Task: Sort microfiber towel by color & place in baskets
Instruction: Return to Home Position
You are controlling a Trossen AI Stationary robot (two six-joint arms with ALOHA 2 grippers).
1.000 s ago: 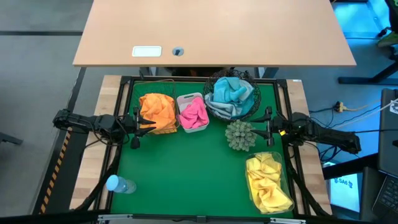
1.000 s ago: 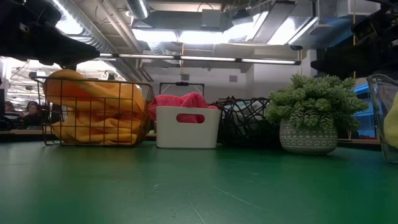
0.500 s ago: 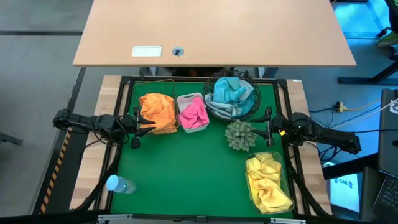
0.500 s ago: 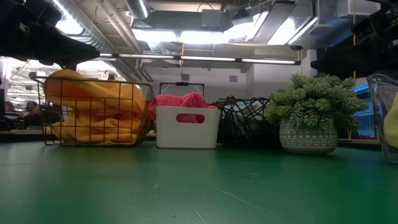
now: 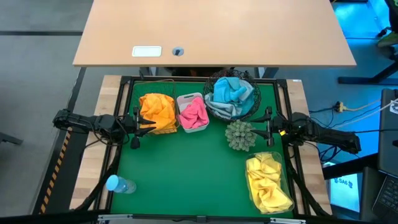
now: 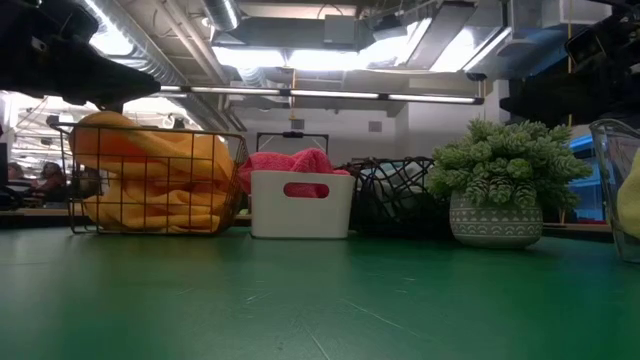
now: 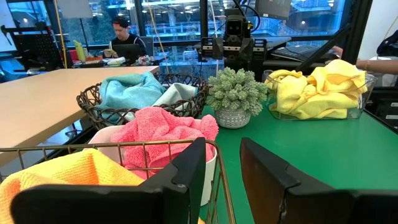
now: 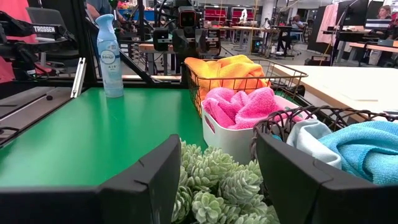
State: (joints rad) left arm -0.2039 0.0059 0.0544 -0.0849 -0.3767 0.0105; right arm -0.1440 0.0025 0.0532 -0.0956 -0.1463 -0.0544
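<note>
The mat (image 5: 186, 174) under me is plain green. The orange towel (image 5: 157, 111) shows through a dark wire grid (image 6: 156, 132). The pink towel (image 5: 194, 114) fills a white tub (image 6: 300, 215). Light blue towels (image 5: 229, 91) lie in a black mesh basket (image 6: 395, 200). The yellow towel (image 5: 267, 180) is plain. The plant (image 5: 240, 134) is grey-green and the bottle (image 5: 118, 184) has a blue cap. My left gripper (image 7: 222, 149) and right gripper (image 8: 217, 149) are black.

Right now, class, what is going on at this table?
Nothing is being handled. The left tool and right tool hang open and empty at the table's sides. The towels are sorted: orange towel in the wire basket, pink towel in the white tub, blue towels in the round basket, yellow towels in the clear tray.
</note>
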